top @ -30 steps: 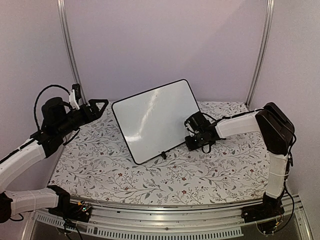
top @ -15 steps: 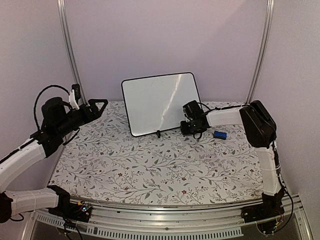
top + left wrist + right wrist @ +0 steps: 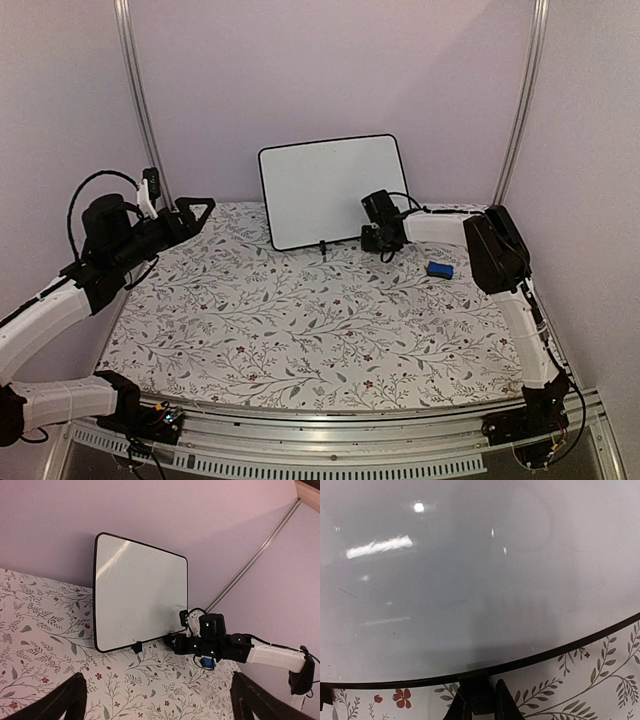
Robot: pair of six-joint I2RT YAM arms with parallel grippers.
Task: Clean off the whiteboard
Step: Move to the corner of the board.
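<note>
The whiteboard (image 3: pixel 330 190) stands upright at the back of the table against the wall, with a black frame and a blank glossy face. It also shows in the left wrist view (image 3: pixel 140 595) and fills the right wrist view (image 3: pixel 470 580). My right gripper (image 3: pixel 368 238) is at the board's lower right corner, shut on its black stand foot (image 3: pixel 477 697). My left gripper (image 3: pixel 200 208) is open and empty, held above the table's left side, well apart from the board. Its fingers (image 3: pixel 75 700) frame the left wrist view.
A small blue eraser block (image 3: pixel 438 269) lies on the floral tablecloth (image 3: pixel 320 330) just in front of the right arm's forearm; it also shows in the left wrist view (image 3: pixel 208 662). Metal posts (image 3: pixel 140 100) stand at the back corners.
The right gripper has carried the whiteboard from a tilted pose mid-table back to the wall and stood it upright. The blue eraser has come into view. The left arm has not moved.
</note>
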